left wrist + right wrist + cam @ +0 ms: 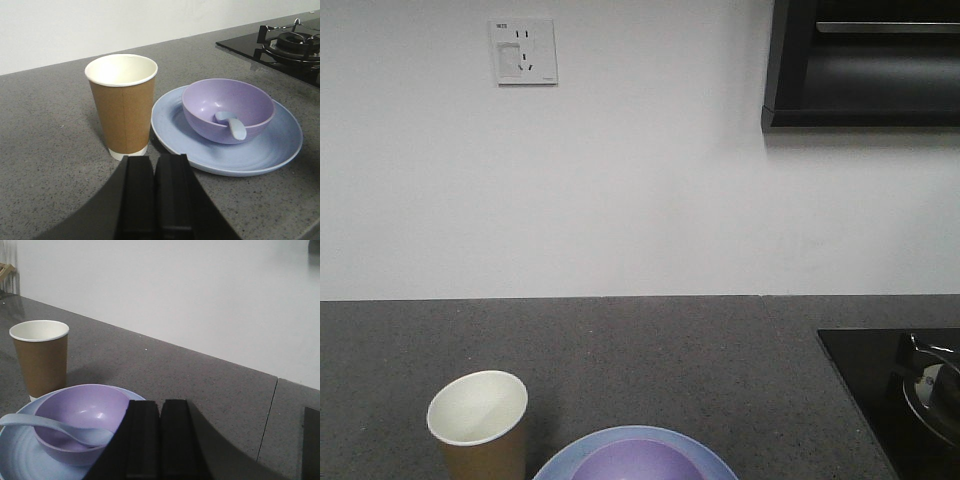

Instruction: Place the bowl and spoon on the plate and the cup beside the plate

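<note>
Grey speckled bench [45, 150] carries the plate [260, 155] holding the bowl [210, 100] with the spoon [235, 127] inside, cup [122, 107] upright just left, both the left gripper [156, 165] and right gripper [160, 410] clenched empty.

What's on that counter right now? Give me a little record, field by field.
plate: light blue, flat on the grey counter
bowl: purple, upright on the plate
spoon: pale blue, scoop in the bowl, handle over its rim
cup: brown paper, upright, empty, just beside the plate
left fingers: closed, holding nothing
right fingers: closed, holding nothing
stove: beyond the plate
</note>
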